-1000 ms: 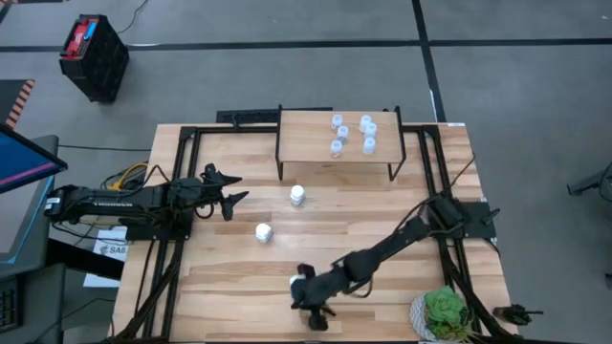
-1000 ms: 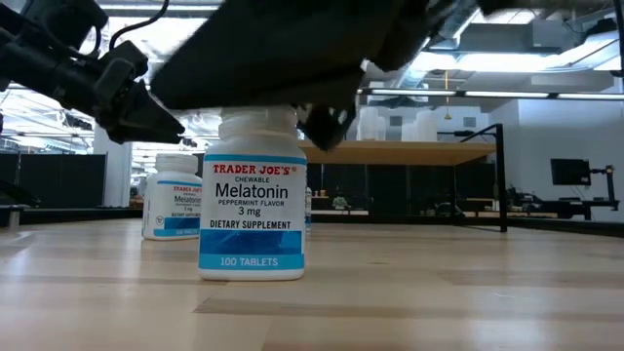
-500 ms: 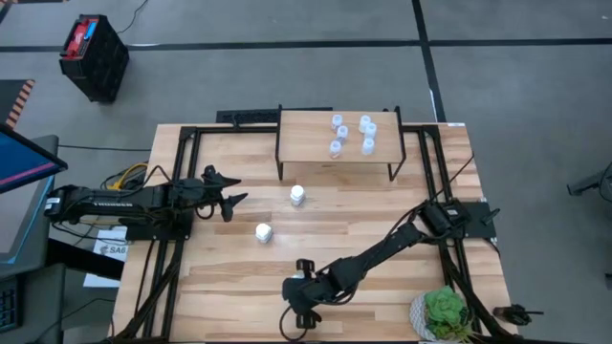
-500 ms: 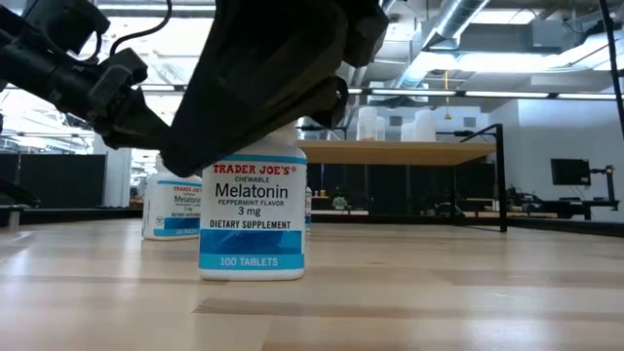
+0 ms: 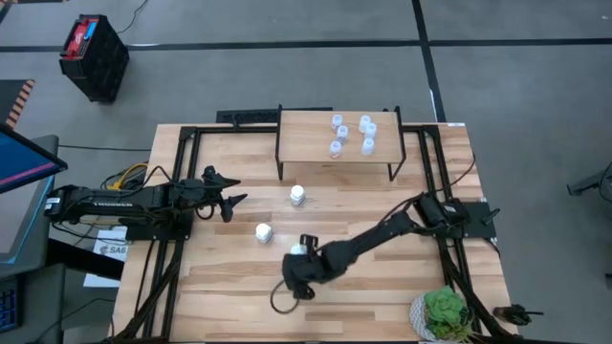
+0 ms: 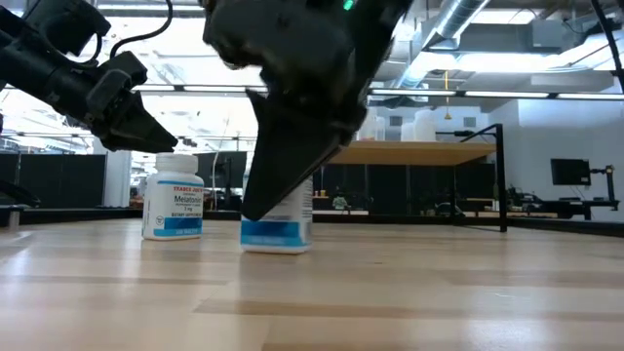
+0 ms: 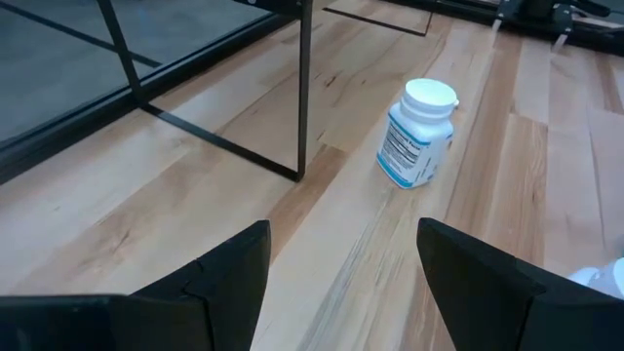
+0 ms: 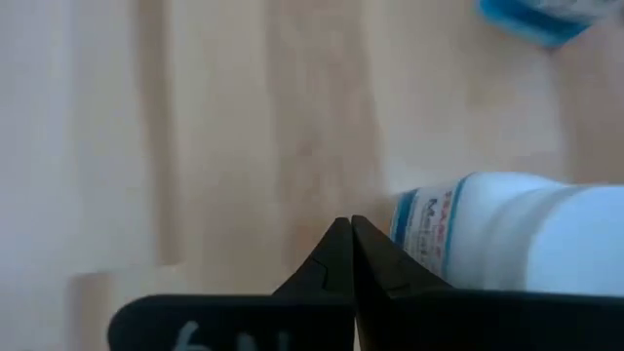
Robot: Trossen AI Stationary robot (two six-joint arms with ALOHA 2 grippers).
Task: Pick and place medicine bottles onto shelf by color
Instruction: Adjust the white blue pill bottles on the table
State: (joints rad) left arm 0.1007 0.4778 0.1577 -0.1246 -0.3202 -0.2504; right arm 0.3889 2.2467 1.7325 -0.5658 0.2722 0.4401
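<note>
Three chunky white medicine bottles [image 5: 297,195] remain on the wooden tabletop [image 5: 402,287] vs. approx. six pale-blue-topped ones on the low light-wood shelf [image 5: 306,129]; right gripper [image 5: 296,287] pinched closed, empty, beside one; left gripper [image 5: 231,199] spread wide, empty.

Robotics lab, exposed ceiling ducts [image 6: 468,24] (industrial), monitors [image 6: 570,172]

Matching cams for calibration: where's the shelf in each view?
High view: shelf at top centre, at the table's far edge.
Low view: light board on black legs in the background, right of centre.
Left wrist view: only a black leg and frame, upper left.
Right wrist view: not in it.
Landmark: the white bottle just before the shelf's front edge, also beside that leg in the left wrist view.
</note>
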